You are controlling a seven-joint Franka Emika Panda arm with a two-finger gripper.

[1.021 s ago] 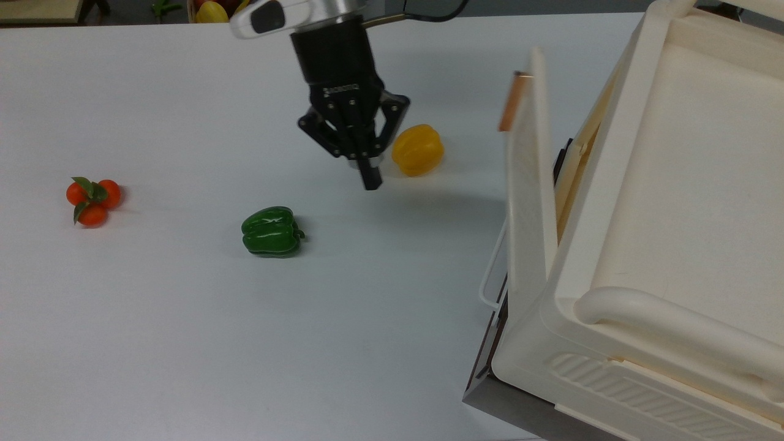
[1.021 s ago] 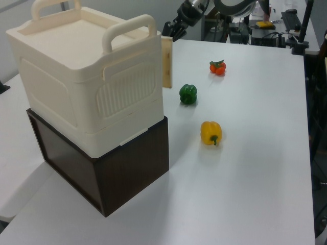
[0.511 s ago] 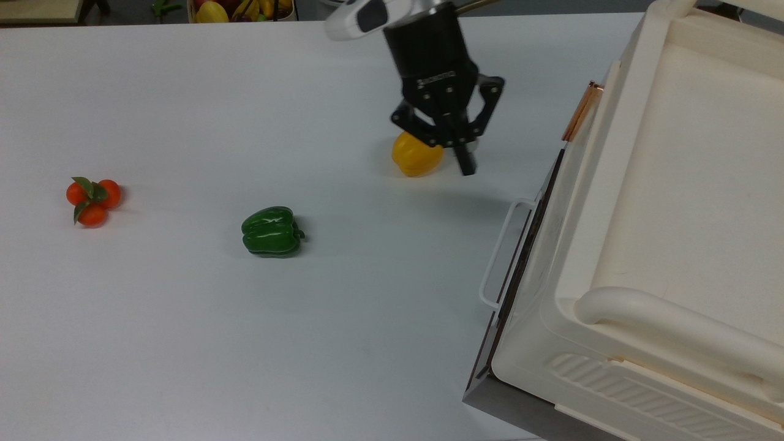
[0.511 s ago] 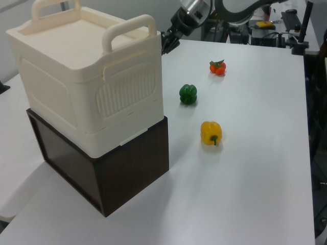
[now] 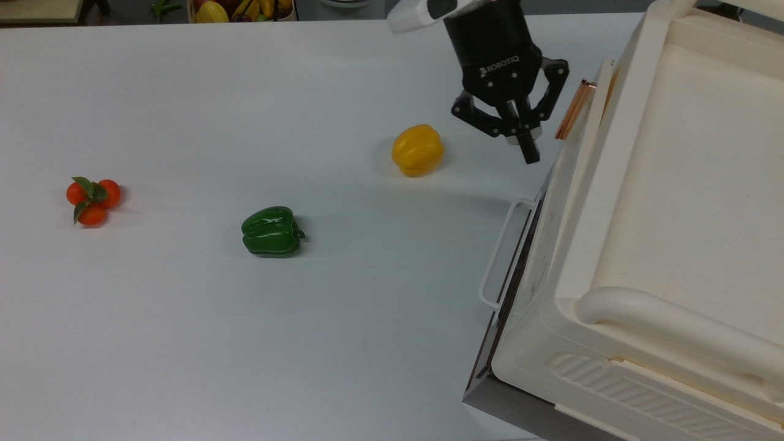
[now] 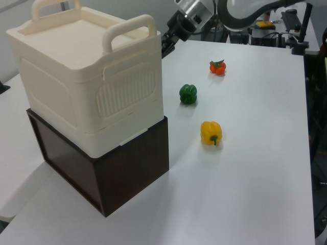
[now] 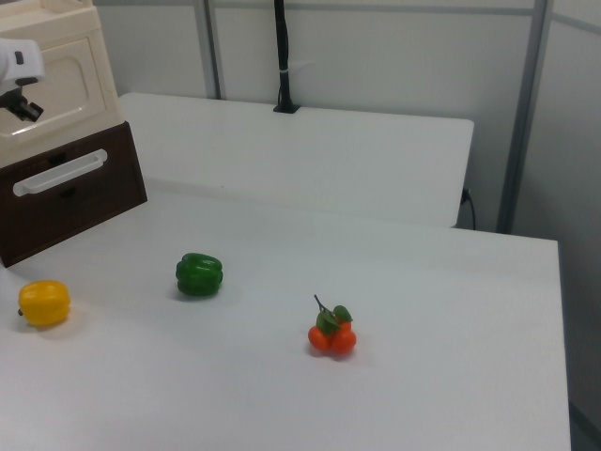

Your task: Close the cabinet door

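Top view: the pincer hangs just beside the upper end of the door, close to its copper strip; I cannot tell whether it touches. Its fingers look drawn together, holding nothing. The door lies nearly flush against the front of the cabinet, with only a sliver of gap at the strip end. Below it a white wire handle sticks out from the dark base. On the desk sit a yellow pepper, near the pincer, a green pepper, and tomatoes well apart at the top view's left.

Left view: the cabinet sits on a dark box. The pincer is at the cabinet's far front corner.

Right view: the door faces the camera and appears shut or all but shut above the drawer front. The pincer is over the door's face.

The door seems a light, stiff plastic panel that swings freely. No grasp is needed; a flat push on the free end by the strip should seat it. The task looks almost done.
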